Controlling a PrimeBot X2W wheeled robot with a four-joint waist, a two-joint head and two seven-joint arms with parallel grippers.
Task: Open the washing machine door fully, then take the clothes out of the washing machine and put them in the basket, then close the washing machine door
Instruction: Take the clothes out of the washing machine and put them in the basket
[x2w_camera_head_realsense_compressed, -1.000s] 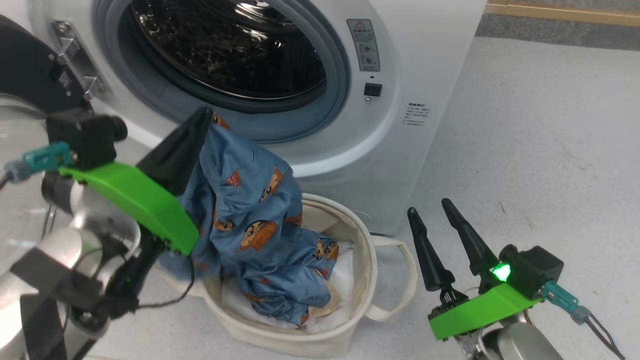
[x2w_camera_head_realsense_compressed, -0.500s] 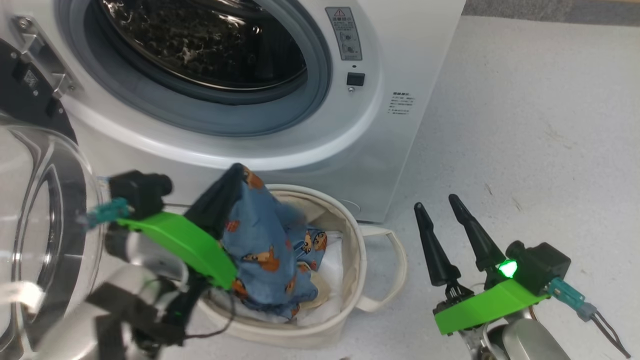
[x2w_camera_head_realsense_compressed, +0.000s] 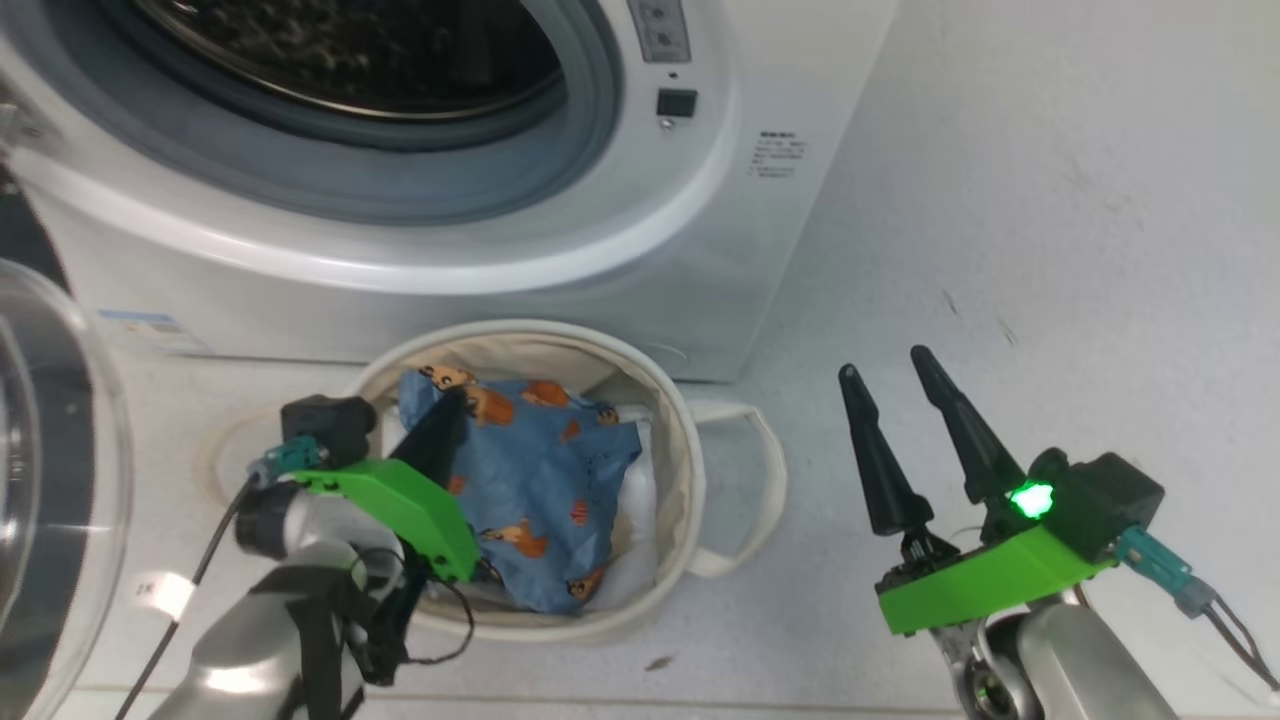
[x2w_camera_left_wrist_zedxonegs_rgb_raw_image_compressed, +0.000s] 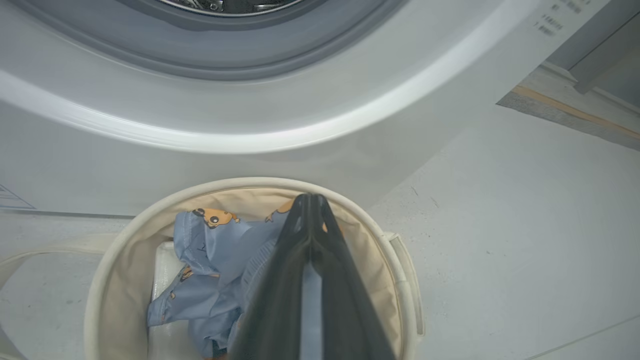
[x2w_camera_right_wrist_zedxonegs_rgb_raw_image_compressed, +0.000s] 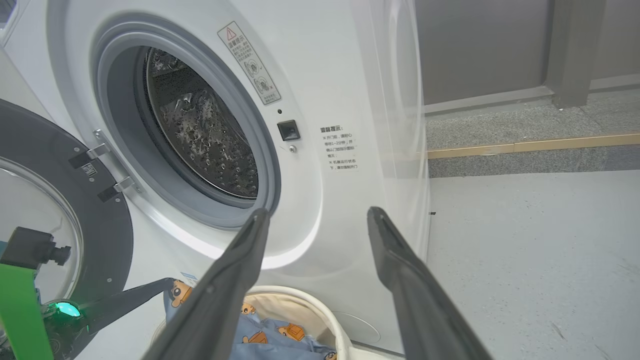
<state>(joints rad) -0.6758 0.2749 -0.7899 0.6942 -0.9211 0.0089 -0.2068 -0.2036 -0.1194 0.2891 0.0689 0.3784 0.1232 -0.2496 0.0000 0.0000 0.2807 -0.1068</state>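
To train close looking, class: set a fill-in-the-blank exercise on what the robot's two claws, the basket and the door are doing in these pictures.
1. The left claw is shut on the ___.
2. The basket stands right in front of the ___.
3. The right claw is ___ and holds nothing.
4. The round glass door hangs ___.
Missing words: clothes; machine; open; open.

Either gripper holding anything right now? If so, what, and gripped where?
The left gripper, jaws shut, pinches the clothes by a bunched fold at their top, down inside the basket. The right gripper is open and holds nothing.
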